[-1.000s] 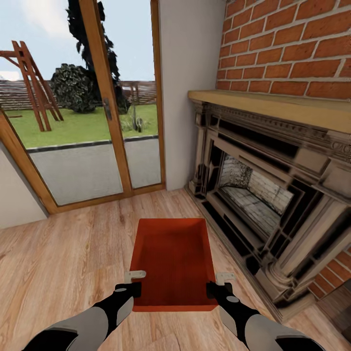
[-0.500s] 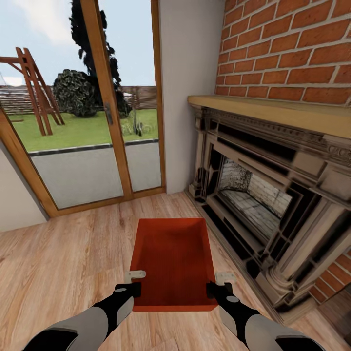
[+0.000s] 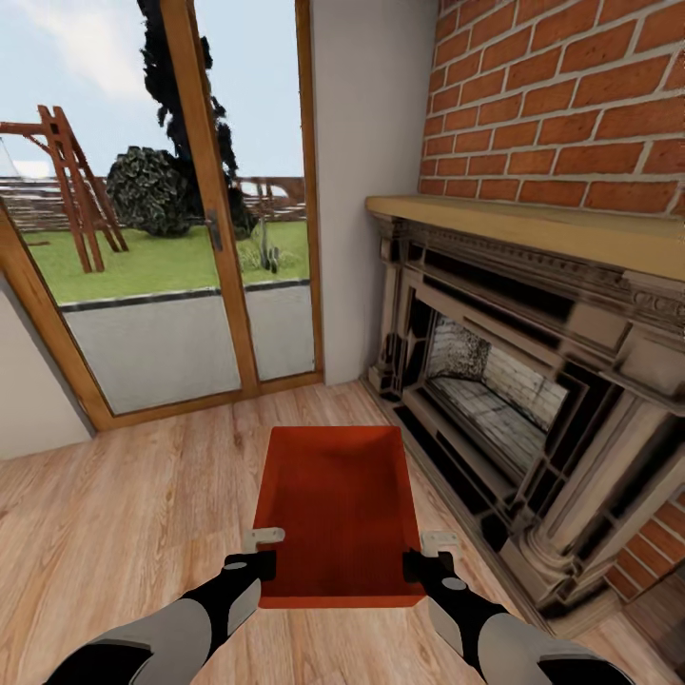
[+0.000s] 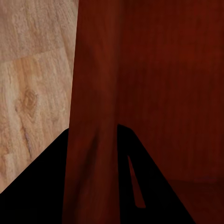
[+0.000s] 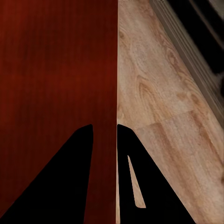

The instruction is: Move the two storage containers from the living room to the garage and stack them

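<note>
One orange-red storage container [image 3: 338, 509] hangs in front of me above the light wood planks, open side up, held level between both arms. My left gripper [image 3: 262, 552] is shut on its left wall [image 4: 93, 116], one finger on each side. My right gripper [image 3: 428, 555] is shut on its right wall [image 5: 105, 93] the same way. This is the living room, with a red brick column [image 3: 561, 95] above a fireplace.
A dark carved fireplace [image 3: 514, 381] with a wooden mantel stands close on the right. A wood-framed glass door [image 3: 171, 247] ahead on the left looks onto a lawn. A pale wall section [image 3: 366, 171] sits between them. Light wood plank floor [image 3: 124, 514] stretches to the left.
The whole view has shifted slightly, so the camera has moved: door and fireplace sit a little lower and closer. The container and both grippers keep the same place in the picture.
</note>
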Controlling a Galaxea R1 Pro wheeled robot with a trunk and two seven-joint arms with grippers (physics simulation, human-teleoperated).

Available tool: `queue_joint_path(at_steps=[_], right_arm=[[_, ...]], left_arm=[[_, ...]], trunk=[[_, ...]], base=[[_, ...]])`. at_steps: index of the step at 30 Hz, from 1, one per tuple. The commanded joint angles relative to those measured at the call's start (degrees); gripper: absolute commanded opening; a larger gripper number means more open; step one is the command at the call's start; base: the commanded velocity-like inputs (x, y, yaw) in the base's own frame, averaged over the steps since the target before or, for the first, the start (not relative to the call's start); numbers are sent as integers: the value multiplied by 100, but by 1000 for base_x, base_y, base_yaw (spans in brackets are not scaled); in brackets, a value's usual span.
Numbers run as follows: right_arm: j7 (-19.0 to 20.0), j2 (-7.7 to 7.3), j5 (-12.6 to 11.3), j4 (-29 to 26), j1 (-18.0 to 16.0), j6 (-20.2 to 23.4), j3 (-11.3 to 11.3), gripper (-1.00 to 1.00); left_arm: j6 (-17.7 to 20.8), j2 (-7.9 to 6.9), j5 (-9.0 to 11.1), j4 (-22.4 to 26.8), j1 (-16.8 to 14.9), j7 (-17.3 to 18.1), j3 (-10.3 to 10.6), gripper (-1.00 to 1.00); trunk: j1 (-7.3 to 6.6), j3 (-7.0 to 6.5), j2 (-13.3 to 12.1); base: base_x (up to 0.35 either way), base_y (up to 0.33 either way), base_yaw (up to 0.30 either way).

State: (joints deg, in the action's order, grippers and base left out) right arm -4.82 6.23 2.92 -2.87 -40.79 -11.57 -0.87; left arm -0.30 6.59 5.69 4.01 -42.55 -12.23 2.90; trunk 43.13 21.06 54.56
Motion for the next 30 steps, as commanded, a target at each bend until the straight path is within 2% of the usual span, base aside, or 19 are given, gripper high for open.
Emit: queue_joint_path(at_steps=[1,30], right_arm=[[72,4,108,-104,-8,-469,-263,-100],[77,1,113,-106,-8,-469,-262,-100]], left_arm=[[-5,-78,73,-15,1,-104,3,-100],[-5,-87,72,-15,1,-104,0,-100]], trunk=[[0,-3,4],[0,-271,4]], base=[[0,0,0],[0,0,0]])
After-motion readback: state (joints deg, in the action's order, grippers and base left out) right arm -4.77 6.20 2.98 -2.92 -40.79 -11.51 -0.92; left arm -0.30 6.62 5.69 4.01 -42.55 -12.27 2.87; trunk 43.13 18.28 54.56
